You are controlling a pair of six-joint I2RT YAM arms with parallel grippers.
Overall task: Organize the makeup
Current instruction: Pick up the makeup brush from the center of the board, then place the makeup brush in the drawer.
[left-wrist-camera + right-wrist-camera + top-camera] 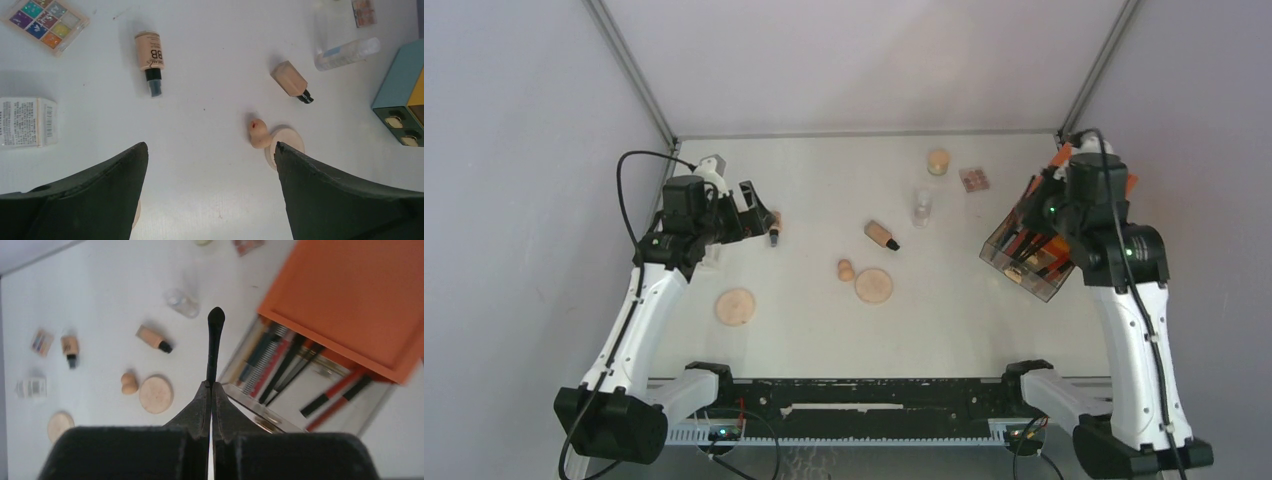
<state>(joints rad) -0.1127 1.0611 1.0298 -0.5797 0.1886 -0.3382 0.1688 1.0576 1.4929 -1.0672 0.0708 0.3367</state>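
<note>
A round tan disc point(874, 285) lies mid-table. Just beside its left edge sits the beige sponge point(846, 270), and just beyond the disc a peach bottle point(882, 236) lies on its side. A second disc point(735, 306) lies well to its left. Well to its right, the clear drawer box point(1027, 255) sits tilted under the right arm.
</note>
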